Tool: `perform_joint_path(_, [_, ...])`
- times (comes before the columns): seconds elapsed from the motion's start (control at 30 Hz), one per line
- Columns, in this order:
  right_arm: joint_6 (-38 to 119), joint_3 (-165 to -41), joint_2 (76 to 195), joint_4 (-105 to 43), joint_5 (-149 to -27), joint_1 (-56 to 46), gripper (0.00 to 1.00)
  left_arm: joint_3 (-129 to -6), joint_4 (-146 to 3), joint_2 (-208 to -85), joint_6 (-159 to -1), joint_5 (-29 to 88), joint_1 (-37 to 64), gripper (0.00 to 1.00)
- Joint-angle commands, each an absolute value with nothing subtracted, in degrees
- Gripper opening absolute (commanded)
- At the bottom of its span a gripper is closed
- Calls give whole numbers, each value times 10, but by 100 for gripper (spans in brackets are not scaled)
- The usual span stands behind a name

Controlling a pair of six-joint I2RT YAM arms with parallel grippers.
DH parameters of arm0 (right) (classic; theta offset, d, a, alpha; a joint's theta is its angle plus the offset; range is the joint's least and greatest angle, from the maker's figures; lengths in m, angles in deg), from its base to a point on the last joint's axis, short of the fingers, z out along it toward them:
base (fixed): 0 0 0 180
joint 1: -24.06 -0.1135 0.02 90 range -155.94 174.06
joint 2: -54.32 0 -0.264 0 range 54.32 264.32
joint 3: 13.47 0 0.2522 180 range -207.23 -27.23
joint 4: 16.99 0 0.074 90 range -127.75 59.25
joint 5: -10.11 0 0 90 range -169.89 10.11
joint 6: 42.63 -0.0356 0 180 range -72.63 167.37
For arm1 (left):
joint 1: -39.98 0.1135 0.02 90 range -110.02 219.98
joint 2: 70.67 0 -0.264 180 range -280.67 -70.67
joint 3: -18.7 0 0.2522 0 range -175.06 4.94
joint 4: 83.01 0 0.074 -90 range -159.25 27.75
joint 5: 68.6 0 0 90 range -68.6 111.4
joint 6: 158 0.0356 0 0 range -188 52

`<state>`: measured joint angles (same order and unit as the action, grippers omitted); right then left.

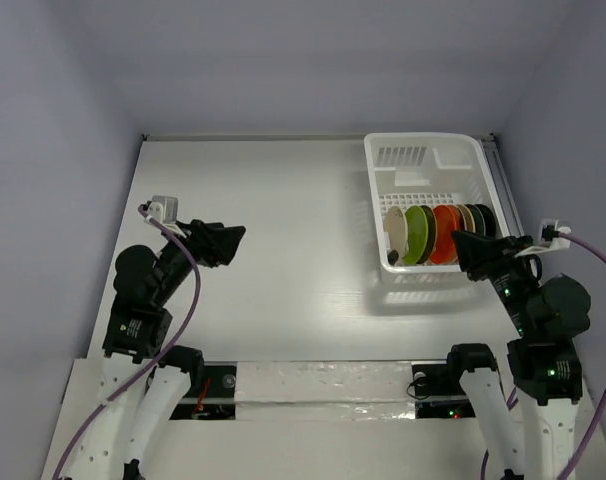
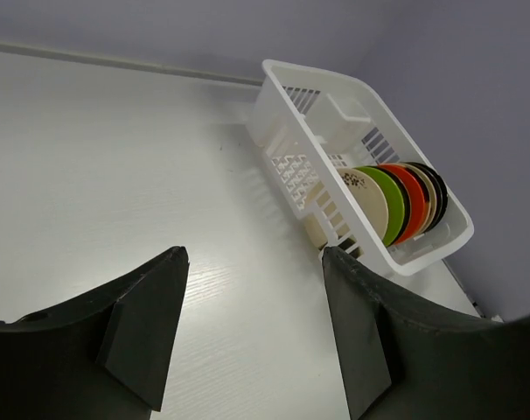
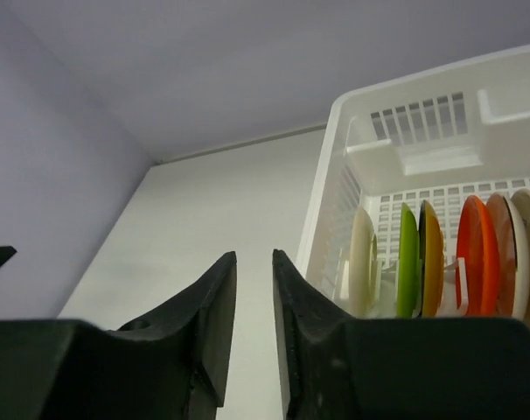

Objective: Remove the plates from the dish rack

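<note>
Beside the dish rack (image 1: 403, 155), where the plates (image 1: 438, 233) are standing on edge, the right gripper (image 3: 254, 262) is hovering with jaws barely apart, the left gripper (image 2: 252, 258) hanging wide open, so such narrow jaws are likely risking toppling a plate.

the table (image 1: 283, 250) is a white top with a faint wood grain, closed in by pale lilac panels (image 1: 283, 60) on its left, far and right sides. one thing stands directly on it: the white dish rack (image 1: 403, 155), flat on its base in the far right corner, close to the right edge and just short of the far one. a shiny, crinkled strip (image 1: 323, 382) lies across the near edge.
</note>
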<state>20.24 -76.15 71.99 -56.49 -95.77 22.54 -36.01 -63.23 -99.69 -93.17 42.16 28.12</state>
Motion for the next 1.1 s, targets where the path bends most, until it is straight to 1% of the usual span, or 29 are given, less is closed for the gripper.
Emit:
perform_joint_path(0.0, [209,-768,742,-548,-930,228,27,-351,-652,-997,-921,438,285,60])
perform_joint_path(0.03, [207,-764,751,-545,-926,228,9,-347,-652,-998,-921,446,285,59])
perform_joint_path(0.07, [204,-761,760,-540,-926,228,3,-342,-652,-1002,-920,450,285,59])
perform_joint_path(0.1, [204,-759,786,-530,-936,228,0,-334,-650,-1005,-919,454,285,56])
perform_joint_path(0.2, [198,-744,827,-504,-948,228,0,-324,-641,-1013,-917,458,285,51])
perform_joint_path(0.27, [204,-741,856,-498,-934,215,0,-322,-635,-1014,-919,458,285,47])
perform_joint_path(0.37, [223,-751,889,-511,-870,179,0,-322,-629,-1016,-915,453,285,30])
perform_joint_path(0.4, [228,-762,900,-519,-844,156,0,-323,-629,-1018,-915,452,285,15])
perform_joint_path(0.47, [240,-771,933,-525,-810,125,0,-329,-620,-1033,-909,451,285,0])
perform_joint_path(0.5, [244,-783,946,-535,-762,108,0,-335,-615,-1039,-901,450,285,0])
perform_joint_path(0.57, [251,-793,990,-546,-730,63,0,-336,-609,-1055,-895,448,285,0])
perform_joint_path(0.6, [253,-797,1003,-547,-710,53,3,-334,-612,-1057,-895,446,285,0])
perform_joint_path(0.63, [253,-800,1015,-546,-698,34,14,-327,-613,-1058,-899,443,285,0])
perform_joint_path(0.67, [254,-800,1026,-542,-684,29,22,-324,-616,-1061,-901,442,285,0])
perform_joint_path(0.7, [254,-802,1047,-537,-663,29,36,-322,-616,-1060,-902,438,285,0])
perform_joint_path(0.77, [256,-807,1070,-533,-650,29,45,-322,-616,-1054,-905,434,285,0])
perform_joint_path(0.8, [256,-808,1094,-523,-643,29,48,-320,-617,-1051,-906,432,285,7])
perform_joint_path(0.87, [253,-819,1124,-518,-634,29,49,-315,-620,-1041,-911,430,285,16])
perform_joint_path(0.9, [251,-823,1138,-516,-628,29,49,-314,-623,-1037,-913,432,285,25])
perform_joint_path(0.93, [249,-829,1166,-516,-620,29,48,-311,-624,-1036,-914,432,285,29])
perform_joint_path(1.0, [245,-835,1187,-511,-615,29,47,-311,-622,-1030,-915,432,285,35])
perform_joint_path(1.07, [244,-838,1212,-508,-613,29,44,-309,-623,-1026,-916,431,285,36])
